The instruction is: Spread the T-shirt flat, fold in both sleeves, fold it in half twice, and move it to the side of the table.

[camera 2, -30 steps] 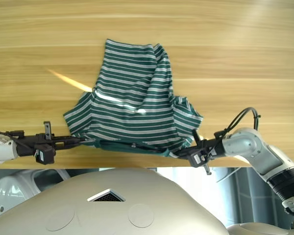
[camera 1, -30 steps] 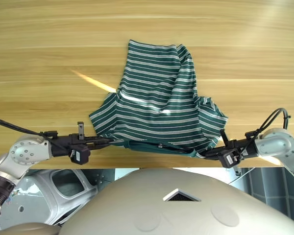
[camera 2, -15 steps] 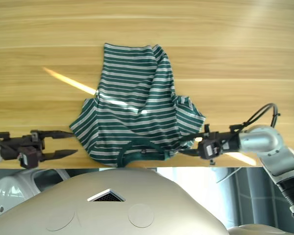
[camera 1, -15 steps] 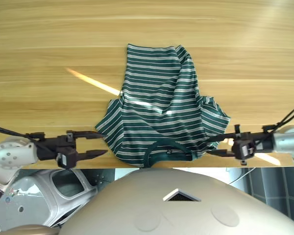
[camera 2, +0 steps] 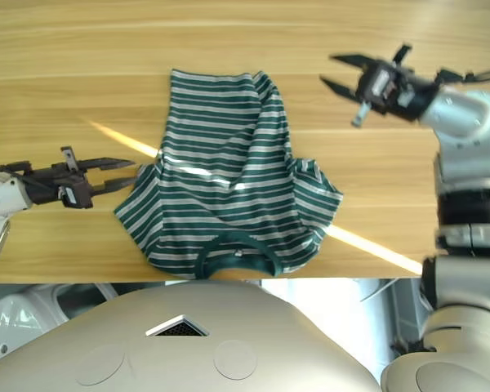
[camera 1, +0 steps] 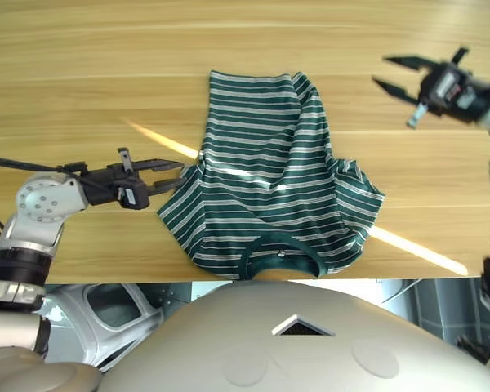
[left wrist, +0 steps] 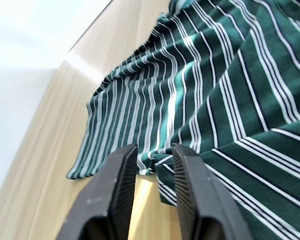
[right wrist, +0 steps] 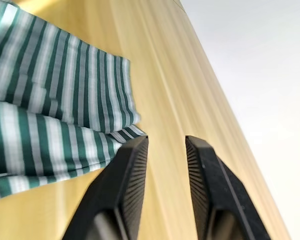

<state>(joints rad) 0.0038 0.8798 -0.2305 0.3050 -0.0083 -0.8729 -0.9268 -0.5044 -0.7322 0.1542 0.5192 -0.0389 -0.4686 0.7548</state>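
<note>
**Striped T-shirt partly spread, both grippers open and off the cloth**

Wooden table (camera 1: pixel 65 82) beneath everything, with wide bare boards to the left of, to the right of and beyond the T-shirt (camera 1: pixel 269 180). Green with white stripes, lying close to the table's near edge. Collar (camera 1: pixel 279 247) almost at that edge, hem (camera 1: pixel 253 77) toward the far side. Not flat: right half of the body gathered into long lengthwise folds, right sleeve (camera 1: pixel 361 192) puckered, left sleeve (camera 1: pixel 175 216) smoother and fanned outward. Hardly any board between the collar and the near edge, ample room on the other three sides.

Narrow sunlit streak (camera 1: pixel 412 251) slanting over the boards from the T-shirt's left, across the cloth and out past its right sleeve toward the near edge.

Just beside the T-shirt's left sleeve, the left gripper (camera 1: pixel 178 172): low over the boards, pointing at the cloth, jaws parted, nothing held. Seen from the left wrist, black ribbed left fingers (left wrist: pixel 115 195) apart, with the striped edge just past their tips. Touching the cloth or only near it: impossible to tell.

Well to the right of the T-shirt, level with the hem, the right gripper (camera 1: pixel 380 69): jaws slightly parted, empty. Seen from the right wrist, right fingers (right wrist: pixel 125 190) apart, a striped corner of the cloth beyond them. Height above the boards hard to judge.

Hidden: the T-shirt's underside and the layers tucked inside the folds on its right half.
</note>
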